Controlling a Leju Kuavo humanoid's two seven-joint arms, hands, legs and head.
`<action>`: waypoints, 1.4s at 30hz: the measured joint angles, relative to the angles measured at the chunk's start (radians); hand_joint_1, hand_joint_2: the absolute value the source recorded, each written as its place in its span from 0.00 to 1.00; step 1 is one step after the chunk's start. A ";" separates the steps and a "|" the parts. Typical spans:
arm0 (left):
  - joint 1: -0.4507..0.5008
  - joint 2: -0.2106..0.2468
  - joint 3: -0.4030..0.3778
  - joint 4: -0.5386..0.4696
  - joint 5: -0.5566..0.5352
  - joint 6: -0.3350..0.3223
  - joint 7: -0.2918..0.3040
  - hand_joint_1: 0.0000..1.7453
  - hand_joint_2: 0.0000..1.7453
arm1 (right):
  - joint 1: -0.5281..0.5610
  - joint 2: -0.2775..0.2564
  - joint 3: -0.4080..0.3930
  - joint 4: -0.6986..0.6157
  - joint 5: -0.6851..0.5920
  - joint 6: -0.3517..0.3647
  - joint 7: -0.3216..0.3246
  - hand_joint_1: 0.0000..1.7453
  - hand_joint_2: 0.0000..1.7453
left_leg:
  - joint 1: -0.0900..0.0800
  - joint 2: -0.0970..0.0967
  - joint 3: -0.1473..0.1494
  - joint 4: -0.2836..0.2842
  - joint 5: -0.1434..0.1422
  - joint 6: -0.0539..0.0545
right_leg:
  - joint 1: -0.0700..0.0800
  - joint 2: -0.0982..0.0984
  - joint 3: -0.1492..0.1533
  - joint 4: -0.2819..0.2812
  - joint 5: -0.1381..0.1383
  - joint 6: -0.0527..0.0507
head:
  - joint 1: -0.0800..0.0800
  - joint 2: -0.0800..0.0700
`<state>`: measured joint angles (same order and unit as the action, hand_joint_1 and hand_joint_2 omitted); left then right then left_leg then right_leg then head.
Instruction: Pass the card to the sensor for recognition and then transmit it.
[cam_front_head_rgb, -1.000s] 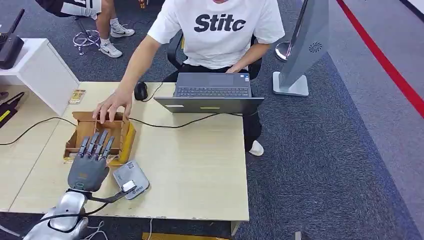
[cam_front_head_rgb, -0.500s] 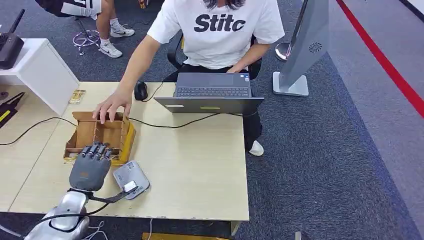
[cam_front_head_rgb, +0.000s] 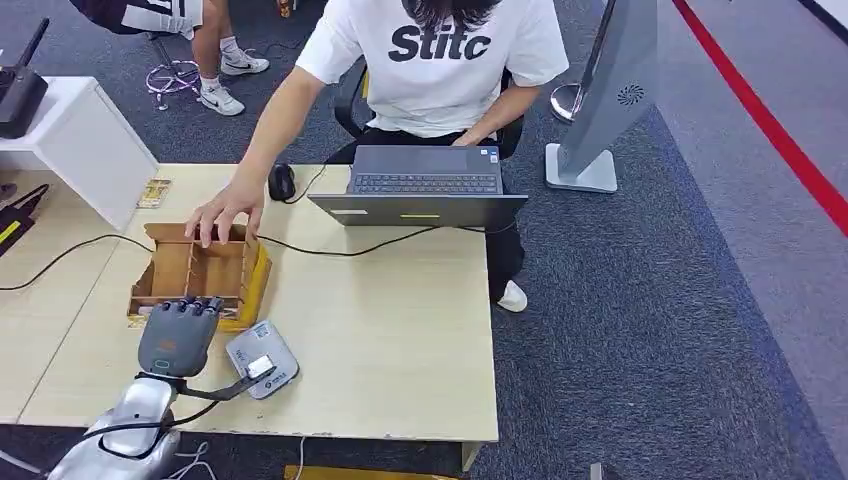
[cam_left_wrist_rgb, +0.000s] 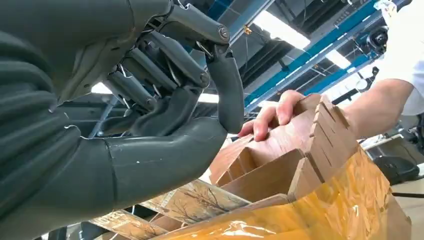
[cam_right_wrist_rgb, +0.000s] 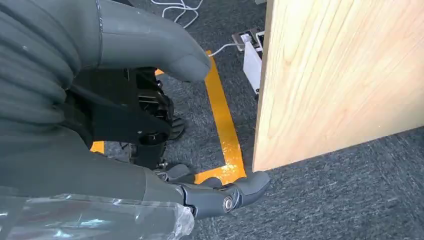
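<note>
A: Where is the left hand (cam_front_head_rgb: 178, 337)?

B: At the near edge of the wooden divided box (cam_front_head_rgb: 200, 272), just beside the grey sensor (cam_front_head_rgb: 262, 358); its fingers (cam_left_wrist_rgb: 227, 85) are curled over the box's near wall, with the thumb below; whether they pinch a card cannot be told.

A: And the card (cam_left_wrist_rgb: 197, 201)?

B: The left wrist view shows printed cards lying in the box's near compartment, just under the thumb; a person's hand (cam_front_head_rgb: 222, 212) rests on the box's far wall.

A: The right hand (cam_right_wrist_rgb: 150, 100)?

B: It hangs beside the table (cam_right_wrist_rgb: 340, 75) over the carpet, holding nothing, thumb apart from the fingers.
</note>
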<state>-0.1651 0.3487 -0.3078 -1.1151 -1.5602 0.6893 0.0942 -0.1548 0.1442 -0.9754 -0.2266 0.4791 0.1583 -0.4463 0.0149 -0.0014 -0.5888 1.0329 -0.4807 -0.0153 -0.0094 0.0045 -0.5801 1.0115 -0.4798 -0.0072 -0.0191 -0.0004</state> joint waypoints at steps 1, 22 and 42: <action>-0.001 0.000 0.000 0.000 0.000 0.000 -0.003 1.00 1.00 | 0.000 0.000 0.000 0.000 0.000 0.000 0.000 0.00 1.00 | 0.000 0.000 0.000 0.000 0.000 0.000 | 0.000 0.000 0.000 0.000 0.000 0.000 | 0.000 0.000; -0.050 -0.015 0.048 -0.123 0.000 -0.052 -0.071 0.00 1.00 | -0.008 0.000 0.000 0.000 0.012 -0.002 0.004 0.00 1.00 | 0.000 0.000 0.000 0.000 0.000 0.000 | 0.000 0.000 0.000 0.000 0.000 0.000 | 0.000 0.000; -0.064 0.005 -0.082 -0.111 0.000 -0.049 0.033 0.00 1.00 | -0.018 0.002 0.000 0.000 0.014 0.001 0.005 0.00 1.00 | 0.000 0.000 0.000 0.000 0.000 0.000 | 0.000 0.000 0.000 0.000 0.000 0.000 | 0.000 0.000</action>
<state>-0.2290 0.3536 -0.3899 -1.2257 -1.5606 0.6401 0.1270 -0.1725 0.1461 -0.9754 -0.2266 0.4936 0.1595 -0.4410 0.0149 -0.0016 -0.5889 1.0330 -0.4802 -0.0156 -0.0094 0.0045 -0.5801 1.0115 -0.4796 -0.0074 -0.0191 -0.0004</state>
